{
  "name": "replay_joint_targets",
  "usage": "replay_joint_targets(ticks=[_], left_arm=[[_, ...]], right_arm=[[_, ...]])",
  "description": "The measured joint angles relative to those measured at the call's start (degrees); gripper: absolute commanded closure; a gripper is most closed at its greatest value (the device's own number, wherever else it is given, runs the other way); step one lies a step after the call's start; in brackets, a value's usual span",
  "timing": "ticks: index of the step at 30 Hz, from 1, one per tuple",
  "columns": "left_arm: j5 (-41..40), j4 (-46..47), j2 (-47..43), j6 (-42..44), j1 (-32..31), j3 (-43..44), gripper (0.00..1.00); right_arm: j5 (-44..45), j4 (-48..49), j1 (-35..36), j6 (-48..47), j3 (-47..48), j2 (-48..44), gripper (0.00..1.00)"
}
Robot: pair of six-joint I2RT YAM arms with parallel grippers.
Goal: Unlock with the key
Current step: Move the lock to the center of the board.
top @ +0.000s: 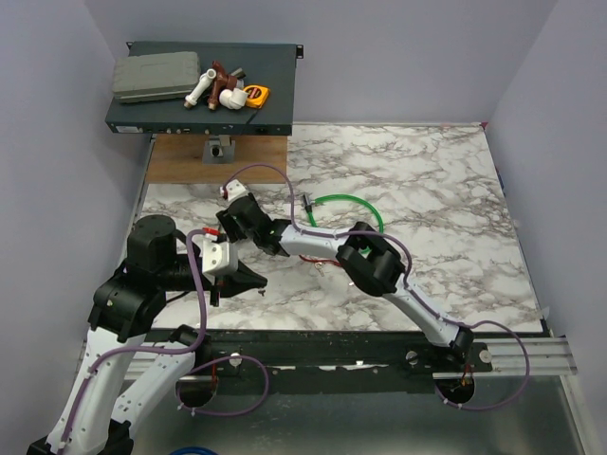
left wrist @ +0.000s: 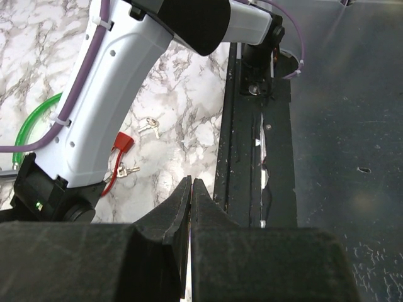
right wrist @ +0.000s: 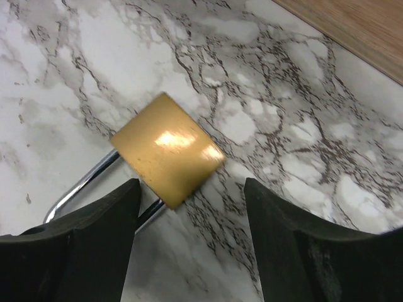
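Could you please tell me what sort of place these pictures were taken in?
Most likely a robotics lab test cell: a left arm and right arm bolted to a rail beside a marble-patterned table, plain walls boxing it in, and a shelf holding pipe fittings and a tape measure.

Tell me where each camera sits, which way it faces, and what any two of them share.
Top external: above and behind the bases, facing down on the marble table; left arm and right arm both show.
Left wrist: looks past the shut left gripper toward the table's near edge, small keys and the right arm.
Right wrist: looks down on the brass padlock, the open right gripper in the foreground.
Shared: the green cable shows in the top and left wrist views.
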Motion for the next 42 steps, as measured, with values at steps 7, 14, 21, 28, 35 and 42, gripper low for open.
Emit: replay_joint_targets(ticks=[7, 14, 21, 28, 35, 42], left_arm=[[0.22, 0.09, -0.02, -0.7, 0.0, 0.61, 1.0], [0.5, 0.11, -0.02, -0.98, 0.0, 0.61, 1.0], [0.7, 0.33, 0.0, -1.62, 0.0, 0.61, 1.0], [1.05, 1.97, 0.13, -3.28, 0.0, 0.52, 1.0], [1.49, 3.69, 0.63, -4.42, -0.09, 0.5, 1.0], [1.51, 4.61, 1.62, -4.83, -0.33, 0.5, 1.0]], right_arm=[[0.87, 1.77, -0.07, 2.56, -17.46, -10.93, 0.35], [2.23, 6.01, -0.11, 8.17, -39.71, -25.18, 0.38], [2.12, 3.61, -0.11, 10.91, -48.59, -33.86, 0.38], [-0.59, 7.69, -0.2, 10.23, -60.19, -56.65, 0.37], [-15.15, 30.08, -0.79, 9.18, -81.46, -84.04, 0.38], [-31.54, 45.11, -0.79, 11.58, -91.34, -86.42, 0.39]])
